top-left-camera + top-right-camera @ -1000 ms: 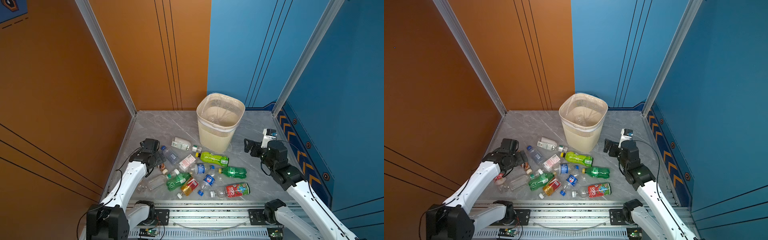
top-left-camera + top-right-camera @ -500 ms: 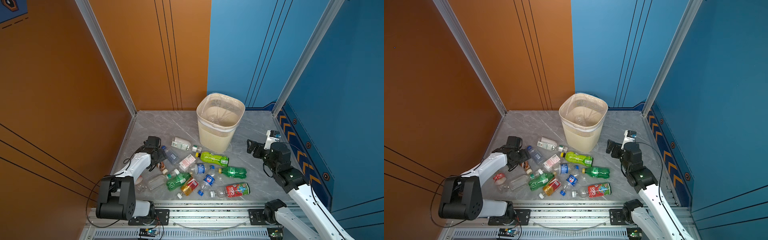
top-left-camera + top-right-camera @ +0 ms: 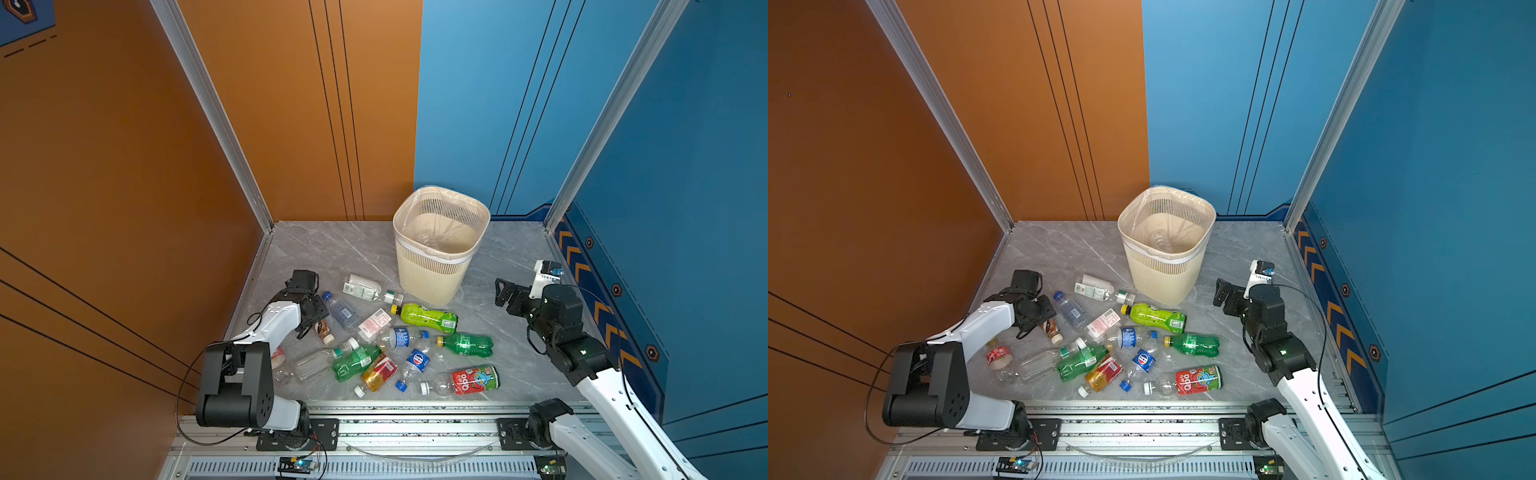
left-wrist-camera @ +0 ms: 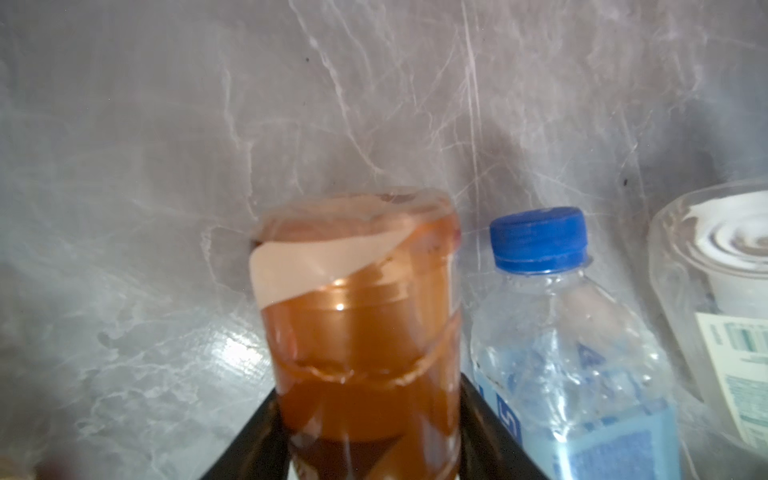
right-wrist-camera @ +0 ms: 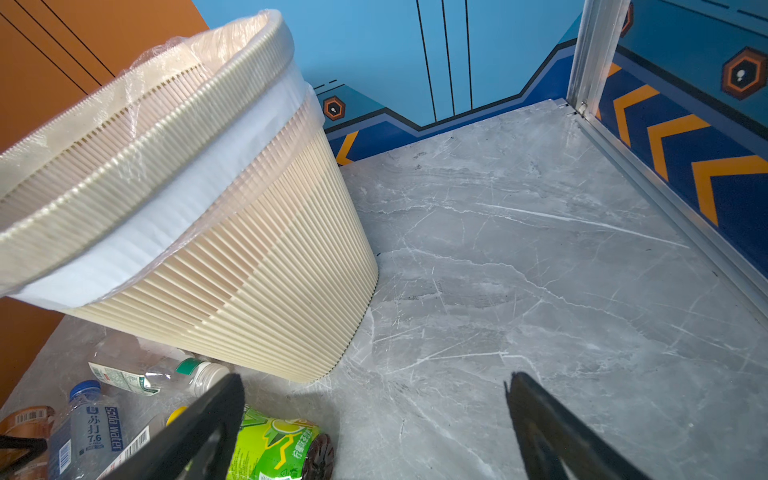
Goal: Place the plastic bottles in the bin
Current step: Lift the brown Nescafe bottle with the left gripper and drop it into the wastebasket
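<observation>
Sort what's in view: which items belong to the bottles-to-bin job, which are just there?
Job:
cream bin; brown bottle in the left gripper; blue-capped soda water bottle; lime-green bottle; dark green bottle; Pepsi bottle; Qoo bottle; remaining floor bottles.

Not job:
aluminium rail; small circuit board; marble floor. Nothing loose but bottles, as far as visible.

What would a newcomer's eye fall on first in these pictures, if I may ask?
The cream bin stands at the back of the grey marble surface, with a colourful litter of plastic bottles lying in front of it. On the left, the left gripper clamps an amber bottle beside a blue-capped bottle, while the right gripper hangs open and empty near the bin.
</observation>
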Tool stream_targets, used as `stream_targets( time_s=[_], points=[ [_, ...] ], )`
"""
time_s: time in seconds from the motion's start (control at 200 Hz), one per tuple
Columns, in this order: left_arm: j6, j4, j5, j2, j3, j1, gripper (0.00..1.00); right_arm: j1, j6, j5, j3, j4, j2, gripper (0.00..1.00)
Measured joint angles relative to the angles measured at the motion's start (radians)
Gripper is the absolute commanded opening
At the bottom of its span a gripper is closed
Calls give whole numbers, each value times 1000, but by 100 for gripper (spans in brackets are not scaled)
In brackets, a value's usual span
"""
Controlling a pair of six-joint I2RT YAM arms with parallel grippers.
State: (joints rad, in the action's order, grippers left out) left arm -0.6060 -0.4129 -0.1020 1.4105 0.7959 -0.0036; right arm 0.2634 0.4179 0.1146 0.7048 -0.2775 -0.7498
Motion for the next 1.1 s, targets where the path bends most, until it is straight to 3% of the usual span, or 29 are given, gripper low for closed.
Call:
stream_targets(
  time_s=[0.2, 0.451, 0.566, 0.781, 1.096],
  points=[
    [16, -8, 7, -183, 2, 19, 50, -4, 5, -7, 0, 1, -3, 100],
    [27, 56, 44, -551, 4, 16, 50, -8, 33, -12, 0, 19, -41, 100],
    [30, 90, 55, -611, 30, -8, 49, -10, 54, -24, -1, 35, -63, 100],
    [72, 127, 57, -520, 203, -124, 49, -10, 81, -37, -23, 47, -68, 100],
    [253, 218, 33, -156, 604, -391, 48, -23, 81, -37, -44, 43, -11, 100]
  ],
)
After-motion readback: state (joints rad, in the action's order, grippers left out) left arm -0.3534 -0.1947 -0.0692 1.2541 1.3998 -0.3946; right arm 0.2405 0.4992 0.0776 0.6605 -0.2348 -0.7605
